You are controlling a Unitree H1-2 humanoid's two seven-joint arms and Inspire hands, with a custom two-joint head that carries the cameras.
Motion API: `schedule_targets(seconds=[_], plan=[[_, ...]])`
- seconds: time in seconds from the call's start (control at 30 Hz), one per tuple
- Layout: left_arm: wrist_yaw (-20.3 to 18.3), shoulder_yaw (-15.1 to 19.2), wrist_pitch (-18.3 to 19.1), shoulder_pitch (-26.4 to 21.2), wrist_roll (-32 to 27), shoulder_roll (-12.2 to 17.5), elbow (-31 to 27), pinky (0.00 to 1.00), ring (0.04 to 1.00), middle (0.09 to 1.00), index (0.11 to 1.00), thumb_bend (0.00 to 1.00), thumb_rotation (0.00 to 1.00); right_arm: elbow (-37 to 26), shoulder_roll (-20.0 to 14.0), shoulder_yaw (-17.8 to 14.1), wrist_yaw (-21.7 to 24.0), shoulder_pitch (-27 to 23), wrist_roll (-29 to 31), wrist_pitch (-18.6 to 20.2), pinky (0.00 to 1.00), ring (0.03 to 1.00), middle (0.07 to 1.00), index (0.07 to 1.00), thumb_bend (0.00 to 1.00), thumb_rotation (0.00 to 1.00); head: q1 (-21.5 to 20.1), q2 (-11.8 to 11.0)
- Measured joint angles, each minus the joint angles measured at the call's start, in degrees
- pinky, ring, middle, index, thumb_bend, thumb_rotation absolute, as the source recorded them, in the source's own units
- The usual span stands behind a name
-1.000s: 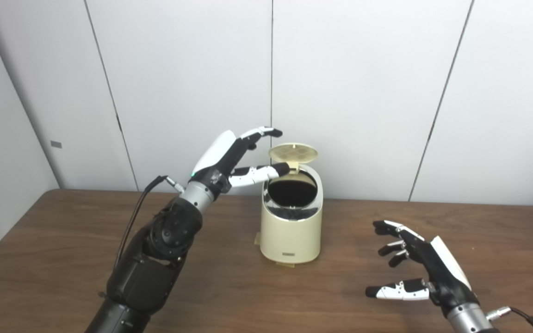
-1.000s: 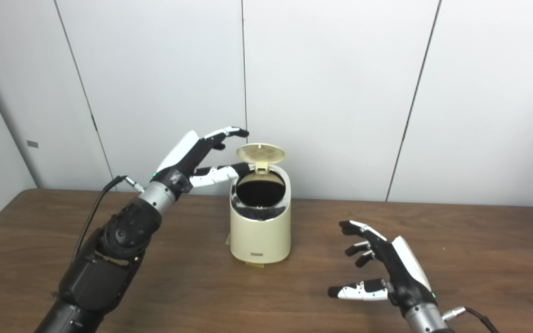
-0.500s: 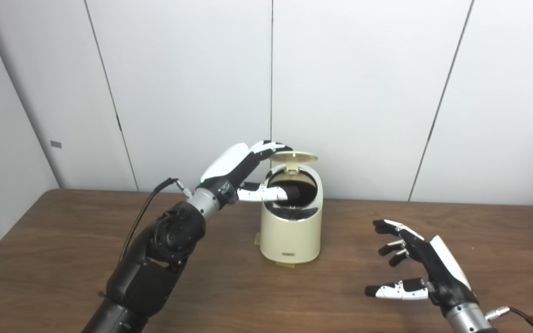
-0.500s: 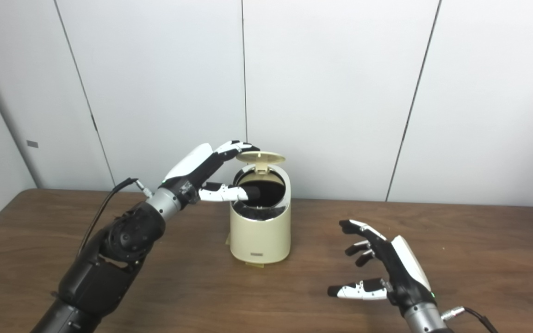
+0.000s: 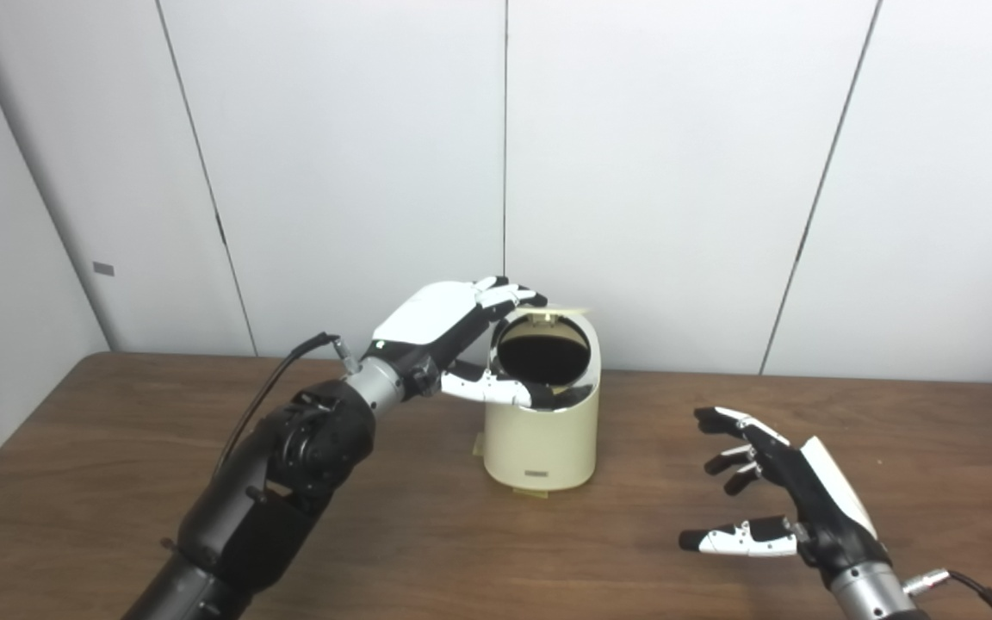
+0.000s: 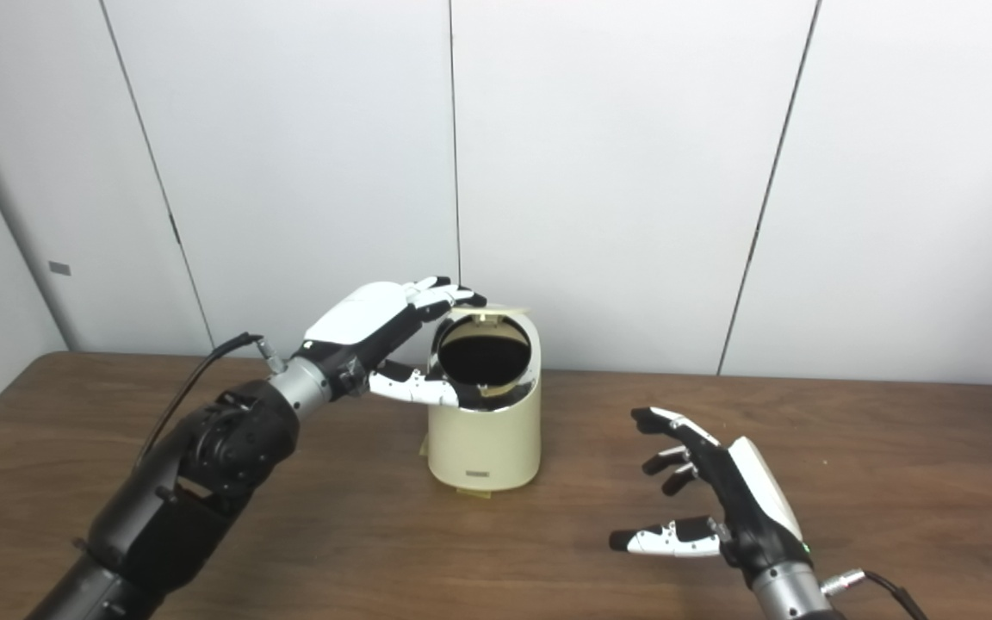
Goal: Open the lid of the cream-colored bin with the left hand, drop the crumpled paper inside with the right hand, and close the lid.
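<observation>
**Mia:** Where is the bin?

**Ben:** The cream bin stands on the brown tabletop, near the back, close to the white wall. It stands up straight.

**Mia:** Is the lid on?

**Ben:** No. The lid is up at the back of the bin. We see it from the side, so it looks like a thin line. The round hole on top is open and very dark inside.

**Mia:** What is the left hand doing?

**Ben:** The left hand is right at the bin. Its fingers lie on top of the lid's left edge. Its thumb points along the front rim of the hole, just under it. The fingers are spread, not curled tight. I think they only press on the lid and do not grab it, but it is hard to see from here.

**Mia:** And the right hand?

**Ben:** The right hand is low over the tabletop, well away from the bin, on the right side. Its fingers are apart and a bit bent. It holds nothing.

**Mia:** Where is the crumpled paper?

**Ben:** I cannot see it. The inside of the bin is too dark to tell.
</observation>
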Motion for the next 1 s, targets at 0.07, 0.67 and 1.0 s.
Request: schedule_targets(seconds=[0.07, 0.67, 1.0], plan=[[-0.39, -0.24, -0.44, 0.17, 1.42, 0.45, -1.95, 1.00, 1.000, 0.922, 0.911, 1.00, 0.78, 0.01, 0.00, 0.09, 0.00, -0.01, -0.45, -0.01, 0.49, 0.620, 0.799, 0.805, 0.82, 0.03, 0.00, 0.17], [-2.48, -1.98, -5.07, 3.51, 14.28, 3.26, -8.35, 1.00, 1.000, 0.908, 0.894, 1.00, 0.74, 0.52, 0.52, 0.25, -1.16, -0.01, -0.73, -0.25, 0.48, 0.614, 0.794, 0.798, 0.81, 0.04, -0.09, 0.79], [-4.20, -2.18, -5.57, 4.26, 16.89, 3.02, -8.21, 1.00, 1.000, 0.907, 0.894, 1.00, 0.72, 0.36, 0.52, 0.22, -1.16, -0.01, -0.64, -0.20, 0.48, 0.616, 0.796, 0.800, 0.82, 0.03, -0.18, 1.14]])
